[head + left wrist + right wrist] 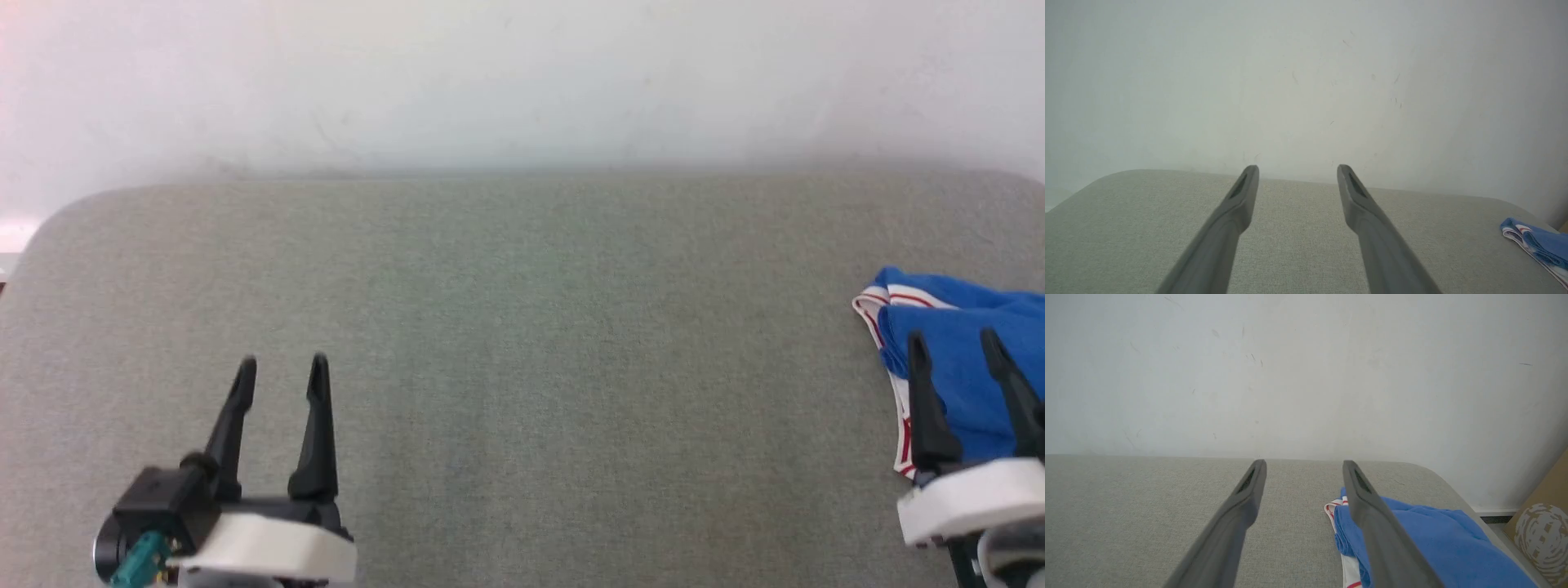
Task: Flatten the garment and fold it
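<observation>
Garment (963, 314) on cushion (522, 367), far right; wall (522, 82) behind.

garment (966, 322), seemingly bunched, cut off right

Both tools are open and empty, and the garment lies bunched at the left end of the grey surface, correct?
No: the head view shows the garment bunched at the right end of the grey surface, by the right tool. It and the left tool are open, empty.

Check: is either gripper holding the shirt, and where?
Nothing held. Left gripper open, well away from the shirt; right gripper open at its edge, not gripping.
</observation>
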### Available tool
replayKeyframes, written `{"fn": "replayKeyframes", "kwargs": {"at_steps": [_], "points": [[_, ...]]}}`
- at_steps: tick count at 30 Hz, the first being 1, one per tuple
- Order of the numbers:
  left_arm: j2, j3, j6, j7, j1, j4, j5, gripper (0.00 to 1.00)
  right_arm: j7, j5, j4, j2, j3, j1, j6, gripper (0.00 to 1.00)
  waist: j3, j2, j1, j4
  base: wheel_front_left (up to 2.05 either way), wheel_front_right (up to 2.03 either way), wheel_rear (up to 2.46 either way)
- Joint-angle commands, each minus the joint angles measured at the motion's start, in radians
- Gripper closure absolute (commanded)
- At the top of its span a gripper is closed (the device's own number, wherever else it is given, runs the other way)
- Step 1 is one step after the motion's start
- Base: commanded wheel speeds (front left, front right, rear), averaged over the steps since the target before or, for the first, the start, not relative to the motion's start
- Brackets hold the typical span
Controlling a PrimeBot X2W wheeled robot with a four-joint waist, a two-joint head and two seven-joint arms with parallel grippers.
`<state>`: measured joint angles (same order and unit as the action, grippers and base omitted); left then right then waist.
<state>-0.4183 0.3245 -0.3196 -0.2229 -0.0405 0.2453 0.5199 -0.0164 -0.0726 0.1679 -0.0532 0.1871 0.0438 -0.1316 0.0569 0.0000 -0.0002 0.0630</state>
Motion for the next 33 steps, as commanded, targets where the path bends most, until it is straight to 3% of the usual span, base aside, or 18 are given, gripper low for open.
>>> {"fn": "replayKeyframes", "kwargs": {"at_steps": [1, 21, 22, 33], "points": [[0.007, -0.004, -0.01, -0.012, -0.034, -0.005, 0.011, 0.0, 0.019, -0.005, -0.007, 0.003, 0.009, 0.03, 0.001, 0.0, -0.027, 0.0, 0.0002, 0.024, 0.0, 0.0, 0.0], [0.051, -0.028, 0.026, -0.036, -0.092, -0.034, 0.015, 0.0, 0.093, -0.034, -0.091, 0.003, 0.006, 0.077, 0.001, 0.0, -0.019, 0.0, 0.0002, 0.011, 0.0, 0.0, 0.0], [0.054, -0.034, 0.024, -0.037, -0.091, -0.033, 0.014, 1.0, 0.094, -0.035, -0.092, 0.003, 0.006, 0.075, 0.001, 1.0, -0.017, 0.0, 0.0002, 0.012, 0.0, 0.0, 0.0], [0.066, -0.043, 0.035, -0.02, -0.093, -0.045, -0.01, 1.0, 0.084, -0.025, -0.094, 0.0, -0.004, 0.074, 0.0, 1.0, -0.02, 0.0, 0.0002, 0.008, 0.0, 0.0, 0.0]]}}
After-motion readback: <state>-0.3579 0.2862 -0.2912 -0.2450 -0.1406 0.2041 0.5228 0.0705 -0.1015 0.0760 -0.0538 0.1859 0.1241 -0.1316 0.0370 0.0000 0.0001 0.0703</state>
